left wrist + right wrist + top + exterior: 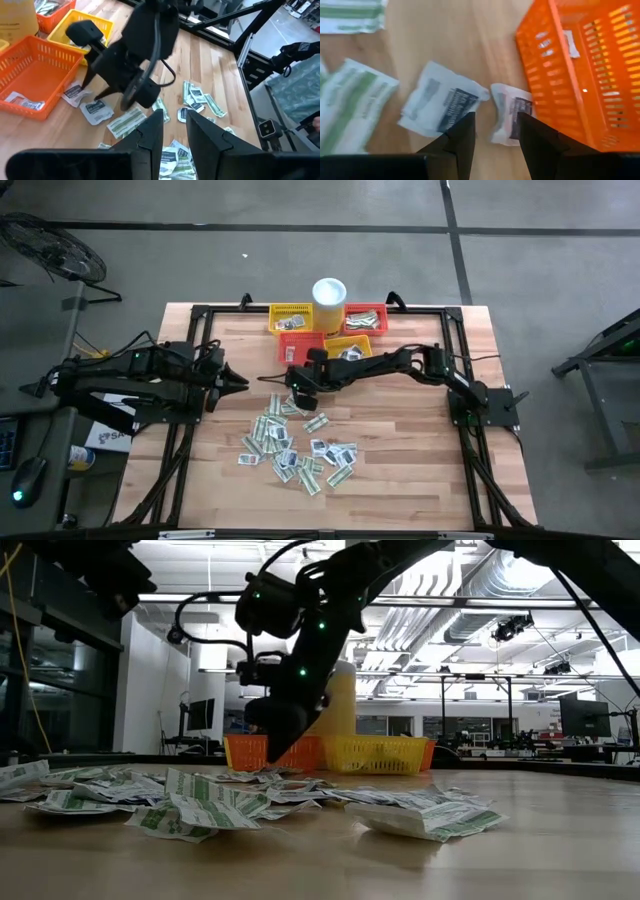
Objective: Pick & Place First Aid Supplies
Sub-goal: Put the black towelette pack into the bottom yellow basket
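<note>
- The left gripper (pixel 240 383) waits over the left part of the wooden surface (pixel 400 470), pointing toward the middle. In its wrist view its fingers (pixel 150 135) stand a little apart with nothing between them.
- The first aid supplies (pixel 295 448) lie mostly in a loose heap at the middle of the surface, toward the front edge: flat white, grey and green-printed sachets, many overlapping.
- A few more sachets lie apart from the heap, just in front of the orange basket (pixel 301 345). In the right wrist view a white sachet with dark print (pixel 445 105) lies flat on the wood, and a second small sachet (pixel 512 112) lies just beside the orange basket's wall.
- One sachet (pixel 25 102) lies inside the orange basket, on its floor.
- The right gripper (pixel 300 388) reaches in from the right and hangs low over the surface just in front of the orange basket, above those stray sachets. Its fingers (pixel 460 137) are partly open; nothing is pinched between them, and the two sachets show beyond the tips.
- Behind the orange basket stand a yellow basket (pixel 290 317), a yellow tub with a white lid (pixel 329 300) and a red-orange basket (pixel 366 318) that holds sachets. Another yellow basket (pixel 350 348) sits just right of the orange one, also with sachets in it.
</note>
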Robot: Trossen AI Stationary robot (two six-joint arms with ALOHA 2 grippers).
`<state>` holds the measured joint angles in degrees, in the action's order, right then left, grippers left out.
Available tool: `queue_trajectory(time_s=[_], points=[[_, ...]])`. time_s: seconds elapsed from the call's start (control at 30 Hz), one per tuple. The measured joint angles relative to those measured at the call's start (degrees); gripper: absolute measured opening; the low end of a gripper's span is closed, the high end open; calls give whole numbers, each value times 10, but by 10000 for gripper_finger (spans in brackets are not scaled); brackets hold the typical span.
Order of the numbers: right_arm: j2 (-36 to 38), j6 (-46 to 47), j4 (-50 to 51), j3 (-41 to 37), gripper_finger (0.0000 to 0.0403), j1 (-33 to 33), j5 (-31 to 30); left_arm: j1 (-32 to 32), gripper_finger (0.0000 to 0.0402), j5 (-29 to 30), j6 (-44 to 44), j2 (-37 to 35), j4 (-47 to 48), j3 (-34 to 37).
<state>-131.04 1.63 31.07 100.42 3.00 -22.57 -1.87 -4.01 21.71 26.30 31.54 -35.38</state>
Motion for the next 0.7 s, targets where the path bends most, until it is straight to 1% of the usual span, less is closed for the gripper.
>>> queue_trajectory(time_s=[0.13,0.27,0.6,0.7], points=[[0,11,1,0,137,5,-2,0,85,0,0,0,5,0],[0,25,1,0,137,9,-18,0,85,0,0,0,15,0],[-17,10,-4,0,137,11,8,0,85,-1,8,0,17,0],[-23,11,-10,0,137,11,7,0,85,-1,8,0,16,0]])
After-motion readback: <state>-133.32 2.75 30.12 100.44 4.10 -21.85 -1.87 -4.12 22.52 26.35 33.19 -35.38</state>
